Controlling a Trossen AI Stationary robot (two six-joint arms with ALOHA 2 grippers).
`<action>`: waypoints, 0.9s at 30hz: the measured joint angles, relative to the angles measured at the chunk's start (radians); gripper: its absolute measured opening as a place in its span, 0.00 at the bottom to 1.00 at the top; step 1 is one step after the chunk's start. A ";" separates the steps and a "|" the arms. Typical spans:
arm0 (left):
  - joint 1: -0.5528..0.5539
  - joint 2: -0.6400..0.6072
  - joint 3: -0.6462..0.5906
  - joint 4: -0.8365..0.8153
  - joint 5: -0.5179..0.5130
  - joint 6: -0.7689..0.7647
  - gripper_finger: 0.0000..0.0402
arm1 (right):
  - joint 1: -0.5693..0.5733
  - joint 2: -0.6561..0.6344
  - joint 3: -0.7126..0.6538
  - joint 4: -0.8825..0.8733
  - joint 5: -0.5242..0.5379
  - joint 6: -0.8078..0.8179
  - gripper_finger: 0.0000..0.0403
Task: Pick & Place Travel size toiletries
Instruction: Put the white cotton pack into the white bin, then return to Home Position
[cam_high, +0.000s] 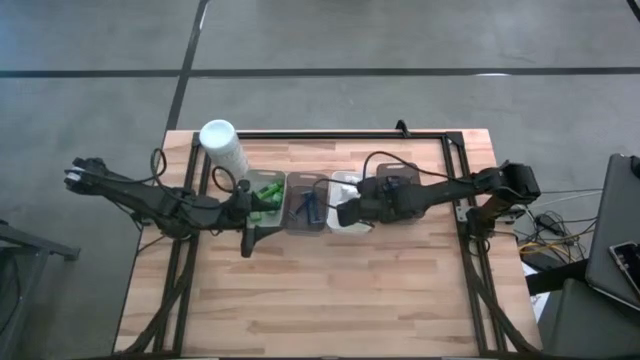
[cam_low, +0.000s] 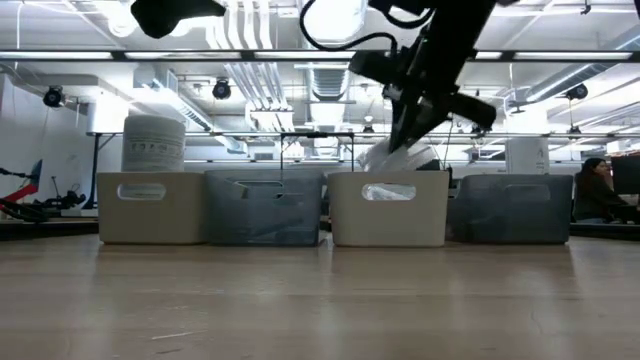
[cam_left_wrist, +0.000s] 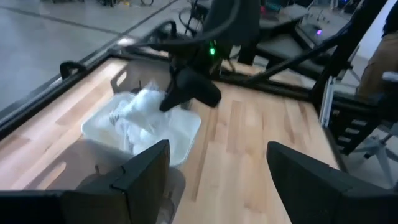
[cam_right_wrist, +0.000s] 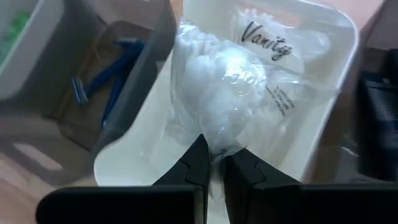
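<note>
Partly hidden: right gripper (cam_right_wrist: 214, 163) pinching white puff bag (cam_right_wrist: 217, 87); bag bottom unseen.

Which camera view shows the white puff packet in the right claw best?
The right wrist view: the white puff packet fills it, pinched by the right claw. Low and left wrist views show it smaller, partly hidden; the high view barely shows it.

an industrial lab or workshop hall: the low view shows an open ceiling with exposed ducts (cam_low: 300, 75) and rows of strip lights (cam_low: 560, 58), and a person (cam_low: 592, 190) seated far off at the right. the high view shows a polished concrete floor (cam_high: 320, 40) around the wooden bench (cam_high: 330, 300), with loose cables (cam_high: 545, 235) and a laptop (cam_high: 615, 240) beside it.
</note>
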 joint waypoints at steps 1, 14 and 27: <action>0.000 0.000 -0.001 -0.010 0.000 -0.003 0.68 | -0.005 0.000 -0.012 0.020 -0.002 0.004 0.05; 0.000 0.015 -0.002 -0.040 -0.006 0.002 0.68 | -0.009 0.001 -0.182 0.315 -0.112 0.060 0.27; 0.003 0.015 -0.002 -0.049 -0.016 0.003 0.68 | 0.005 -0.001 -0.066 0.122 -0.102 0.011 0.59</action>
